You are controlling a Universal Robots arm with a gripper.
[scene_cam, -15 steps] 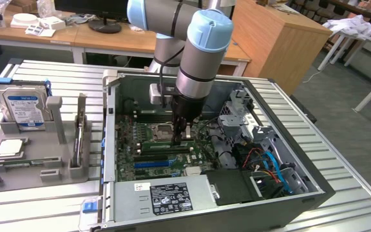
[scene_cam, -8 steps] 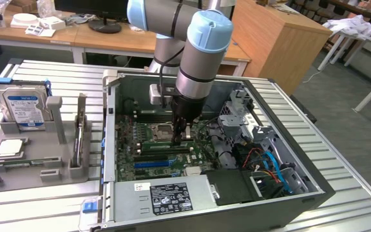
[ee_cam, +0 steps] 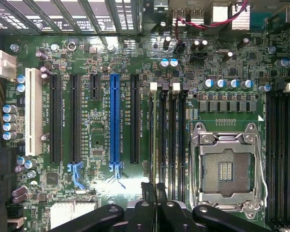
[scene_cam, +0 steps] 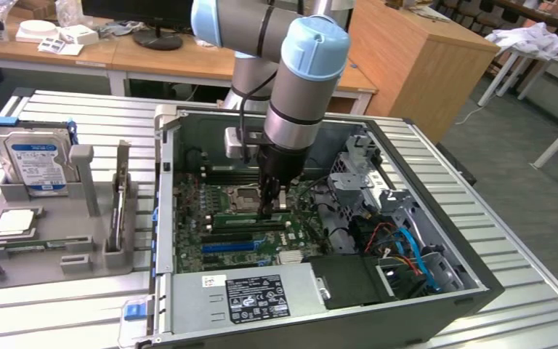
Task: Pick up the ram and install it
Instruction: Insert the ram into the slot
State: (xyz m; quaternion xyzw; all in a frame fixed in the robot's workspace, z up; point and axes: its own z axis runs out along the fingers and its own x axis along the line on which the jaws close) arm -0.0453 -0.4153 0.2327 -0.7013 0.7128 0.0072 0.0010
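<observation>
Ram (scene_cam: 245, 216): narrow green stick, seen in the exterior view as a pale green strip lying along the memory slots (ee_cam: 163, 140). These sit just beside the empty processor socket (ee_cam: 227, 169), inside the open computer case (scene_cam: 473, 287). Position: at slot level, long edge parallel to the slots. Whether it is fully seated cannot be told.

Hand (scene_cam: 277, 209): lowered vertically into the case, fingers (ee_cam: 146, 193) drawn almost together with only a thin gap, tips off the ram's middle, towards its right-hand end in the exterior view. Judged to be pinching the stick across its thin faces. An off-centre hold could let it tilt, so both ends may not meet the slot evenly.

Case: laid on its side with the panel off and the motherboard (scene_cam: 194, 243) facing up, which gives the arm a straight descent. Power supply (scene_cam: 255, 294) fills the case end nearest the desk's front edge.

Grey tray (scene_cam: 61, 265): near the desk edge on the exterior view's left, well apart from the hand. Holds a hard drive (scene_cam: 35, 163) upright in a bracket and a square silver processor chip (scene_cam: 15, 222) lying flat. Each has its own recess, presumably for repeatable picking.

Desk (scene_cam: 56, 320): ribbed metal slats, pale grey.

Room: wooden furniture behind, including a cabinet (scene_cam: 405, 65); grey floor.
</observation>
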